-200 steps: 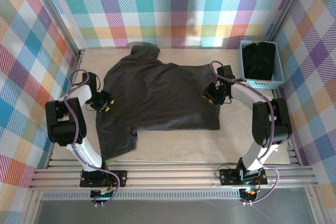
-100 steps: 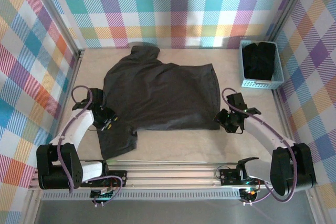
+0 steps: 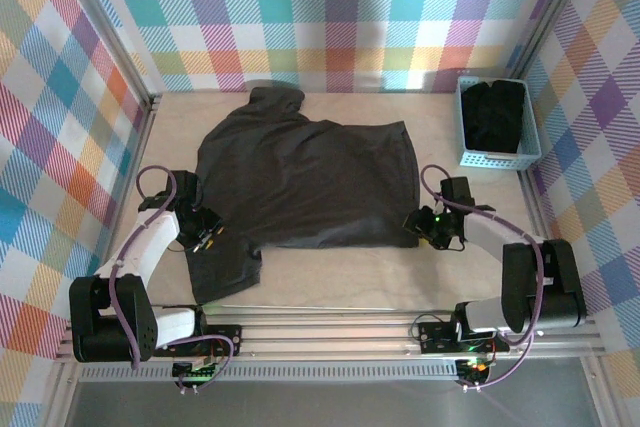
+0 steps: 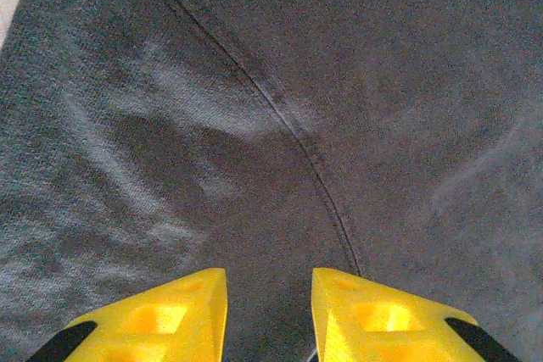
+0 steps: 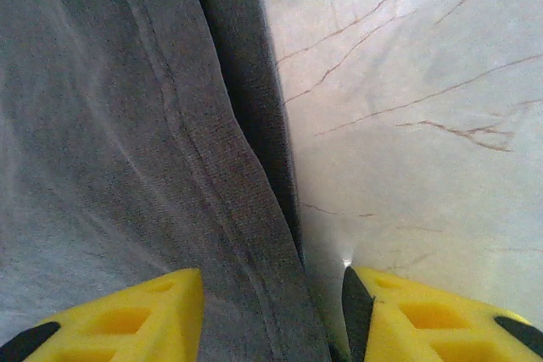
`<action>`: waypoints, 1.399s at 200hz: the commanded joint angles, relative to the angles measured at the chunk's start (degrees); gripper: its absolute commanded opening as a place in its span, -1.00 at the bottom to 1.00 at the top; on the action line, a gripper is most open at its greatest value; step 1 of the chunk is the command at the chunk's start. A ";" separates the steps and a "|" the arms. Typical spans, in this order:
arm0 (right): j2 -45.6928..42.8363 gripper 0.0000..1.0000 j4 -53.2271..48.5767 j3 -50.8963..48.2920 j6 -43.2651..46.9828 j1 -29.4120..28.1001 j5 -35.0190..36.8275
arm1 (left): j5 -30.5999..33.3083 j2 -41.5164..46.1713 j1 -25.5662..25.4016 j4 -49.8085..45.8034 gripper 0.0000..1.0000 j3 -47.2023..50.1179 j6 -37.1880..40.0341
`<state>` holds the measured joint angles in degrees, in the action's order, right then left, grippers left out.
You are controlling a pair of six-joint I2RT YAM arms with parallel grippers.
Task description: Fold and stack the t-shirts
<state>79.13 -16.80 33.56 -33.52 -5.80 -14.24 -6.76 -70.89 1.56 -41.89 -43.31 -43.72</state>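
Note:
A dark charcoal t-shirt (image 3: 310, 179) lies spread on the table, collar toward the back left. Its near-left sleeve (image 3: 225, 269) hangs toward the front edge. My left gripper (image 3: 206, 232) hovers low over the shirt's left side. In the left wrist view its yellow fingers (image 4: 170, 320) stand apart above a curved seam (image 4: 293, 129); the left gripper (image 4: 269, 315) is open. My right gripper (image 3: 421, 226) is at the shirt's near-right corner. In the right wrist view the right gripper (image 5: 271, 320) is open, straddling the hem edge (image 5: 254, 125).
A light blue mesh basket (image 3: 470, 155) stands at the back right with dark folded t-shirts (image 3: 497, 112) inside. A metal rail (image 3: 330, 332) runs along the front edge. Bare table (image 3: 470, 202) lies right of the shirt and in front of it.
Both arms came toward the front: the left gripper slid down the shirt's left side, the right gripper went from the right hem's middle to its near corner. The right jaws widened a little.

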 commanded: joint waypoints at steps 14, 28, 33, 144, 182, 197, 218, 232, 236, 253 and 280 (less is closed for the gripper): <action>1.31 -0.27 1.42 2.18 1.34 0.27 -3.12 | 0.17 1.61 -0.29 -1.21 -0.39 -0.94 0.23; 0.73 -0.37 0.98 2.14 1.29 0.26 -3.24 | 0.09 1.57 -0.28 -1.09 -0.40 -0.92 0.32; 0.52 -0.37 0.77 2.12 1.26 0.25 -3.32 | 0.15 1.52 -0.27 -1.09 -0.40 -0.94 0.31; -2.33 -0.95 -4.05 4.05 1.45 0.27 1.17 | 0.47 0.88 -0.24 -0.62 -0.42 -1.06 0.83; -3.02 -1.00 -6.54 5.84 0.80 0.31 1.58 | 0.44 0.82 -0.24 -0.47 -0.42 -1.12 0.86; -3.41 -1.00 -7.52 6.63 0.42 0.28 1.65 | 0.35 0.68 -0.25 -0.39 -0.43 -1.07 0.83; -3.80 -1.00 -9.38 8.27 -0.04 0.27 1.32 | 0.53 0.62 -0.30 -0.39 -0.43 -1.07 0.92; -3.94 -1.00 -11.37 9.68 -0.30 0.27 1.62 | 0.74 0.53 -0.24 -0.39 -0.43 -1.23 0.91; -3.98 -1.00 -11.97 10.12 -0.46 0.27 1.83 | 0.72 0.51 -0.24 -0.39 -0.43 -1.27 0.95; -4.73 -1.00 -14.15 11.81 -0.93 0.31 2.09 | 0.80 0.42 -0.24 -0.47 -0.43 -1.61 0.92; -5.13 -1.00 -16.43 14.09 -1.20 0.20 2.05 | 1.00 0.28 -0.24 -0.56 -0.43 -2.02 0.92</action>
<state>75.44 -29.06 44.84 -33.87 -5.54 -12.84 -6.72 -70.35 1.58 -41.89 -43.38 -43.66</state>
